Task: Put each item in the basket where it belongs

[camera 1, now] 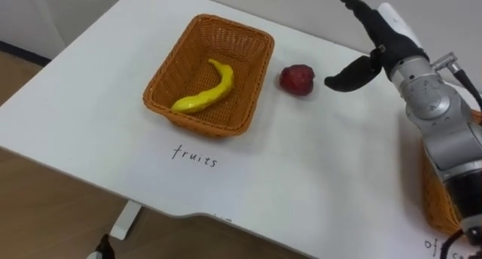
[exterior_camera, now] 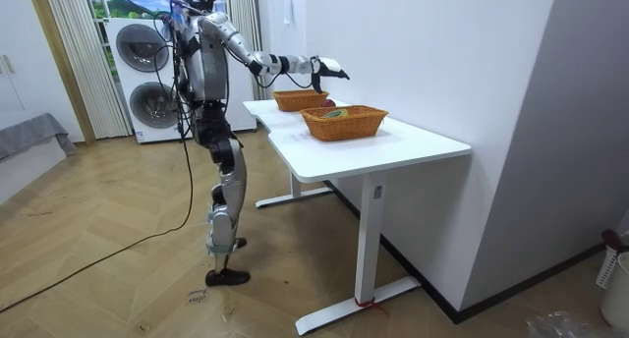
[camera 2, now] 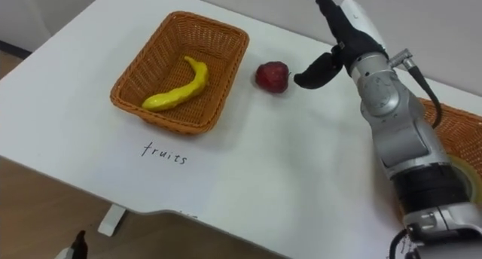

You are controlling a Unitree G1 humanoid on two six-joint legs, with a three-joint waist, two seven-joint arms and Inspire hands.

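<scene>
A dark red apple [camera 1: 297, 79] [camera 2: 273, 76] lies on the white table [camera 1: 316, 176] just right of the wicker fruit basket [camera 1: 175, 72] [camera 2: 140, 73]. A yellow banana [camera 1: 205, 93] [camera 2: 179, 89] lies inside that basket. My right hand [camera 1: 373, 44] [camera 2: 337, 33] hovers open a little to the right of the apple, fingers straight, thumb pointing toward it, not touching. A second wicker basket [camera 2: 456, 142] [camera 1: 435, 202] sits at the right edge, partly hidden by my forearm. In the room view I stand at the table's long front side with the right arm [exterior_camera: 285, 65] stretched over the baskets [exterior_camera: 344, 122].
The word "fruits" [camera 1: 194, 155] is written on the table in front of the fruit basket. The table's front edge [camera 1: 151, 206] is close, with wooden floor [camera 1: 45, 214] below. A white wall stands behind the table.
</scene>
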